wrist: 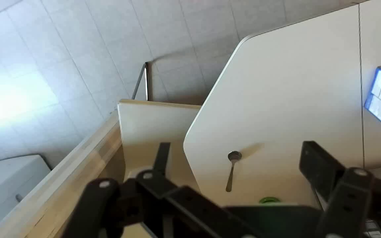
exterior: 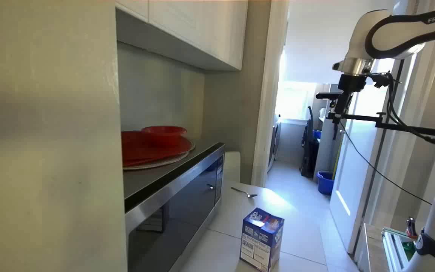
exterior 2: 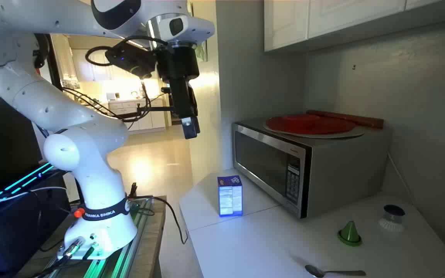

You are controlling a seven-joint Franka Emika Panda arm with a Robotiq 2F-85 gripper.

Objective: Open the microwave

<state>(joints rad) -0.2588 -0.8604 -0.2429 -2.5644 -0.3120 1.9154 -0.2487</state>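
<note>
The microwave stands on the white counter, with a dark glass door in a grey steel frame and a keypad at one side. Its door is shut in both exterior views; the door front also shows in an exterior view. In the wrist view only a small part seems to show at the lower right, behind a finger. My gripper is open, with nothing between its fingers. It hangs high and apart from the microwave, out in front of the door side, in both exterior views.
A blue-and-white box stands on the counter close in front of the door. A spoon, a green cone and a black-topped clear item lie beyond the keypad end. Red plates sit on top, under white cabinets.
</note>
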